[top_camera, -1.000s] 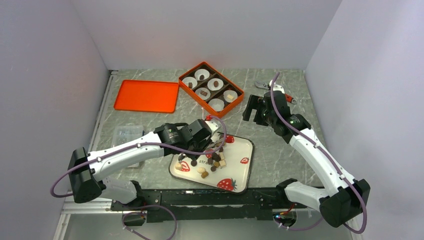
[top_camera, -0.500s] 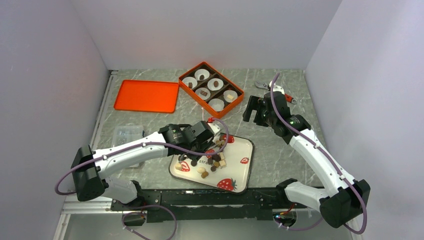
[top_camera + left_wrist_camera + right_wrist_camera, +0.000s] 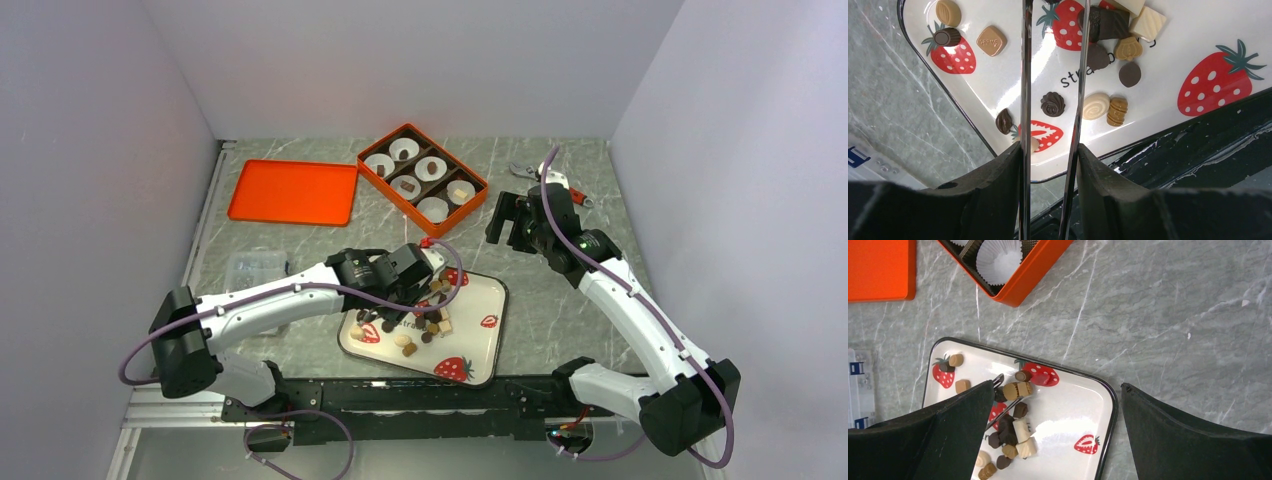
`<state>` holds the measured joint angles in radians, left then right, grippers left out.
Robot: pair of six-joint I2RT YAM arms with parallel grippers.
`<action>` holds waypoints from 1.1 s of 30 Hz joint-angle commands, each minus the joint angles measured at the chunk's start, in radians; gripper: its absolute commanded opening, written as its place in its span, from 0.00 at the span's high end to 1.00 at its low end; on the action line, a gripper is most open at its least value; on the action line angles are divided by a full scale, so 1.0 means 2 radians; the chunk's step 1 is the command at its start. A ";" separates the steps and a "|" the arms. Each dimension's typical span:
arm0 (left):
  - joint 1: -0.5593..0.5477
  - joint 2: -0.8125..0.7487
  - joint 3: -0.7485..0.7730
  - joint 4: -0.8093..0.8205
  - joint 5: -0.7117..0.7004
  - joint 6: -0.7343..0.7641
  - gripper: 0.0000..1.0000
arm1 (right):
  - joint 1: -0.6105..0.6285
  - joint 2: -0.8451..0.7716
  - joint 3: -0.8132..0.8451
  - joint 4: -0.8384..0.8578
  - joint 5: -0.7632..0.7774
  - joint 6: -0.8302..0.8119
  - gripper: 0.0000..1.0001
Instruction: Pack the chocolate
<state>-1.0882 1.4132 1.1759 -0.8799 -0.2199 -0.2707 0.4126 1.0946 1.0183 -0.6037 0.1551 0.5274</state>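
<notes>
Left gripper (image 3: 1048, 150) clamped on tweezers (image 3: 1026, 75), prongs apart straddling 1 dark swirl chocolate (image 3: 1053, 103) on tray (image 3: 1173, 30). Right gripper (image 3: 1058, 385) fingers spread wide, beyond tray's far edge.

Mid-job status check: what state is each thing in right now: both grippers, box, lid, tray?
Left gripper: shut on thin metal tweezers, blades apart.
Right gripper: open, empty.
Orange six-cell box: open, nearest white paper cup empty.
Flat orange lid: off, lying beside the box, apart from it.
White strawberry-print tray: flat, loose chocolate pieces on it.
</notes>
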 commanded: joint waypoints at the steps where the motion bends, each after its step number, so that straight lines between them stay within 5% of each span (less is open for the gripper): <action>1: -0.003 0.002 0.006 0.015 0.006 0.009 0.55 | -0.002 -0.012 -0.003 0.013 0.005 0.002 0.00; 33: -0.003 -0.019 0.027 -0.018 -0.028 0.008 0.71 | -0.002 -0.006 0.004 0.015 -0.002 -0.001 0.00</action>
<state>-1.0882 1.4258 1.1843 -0.9058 -0.2413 -0.2497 0.4126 1.0946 1.0134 -0.6037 0.1547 0.5270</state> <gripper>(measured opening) 0.350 0.994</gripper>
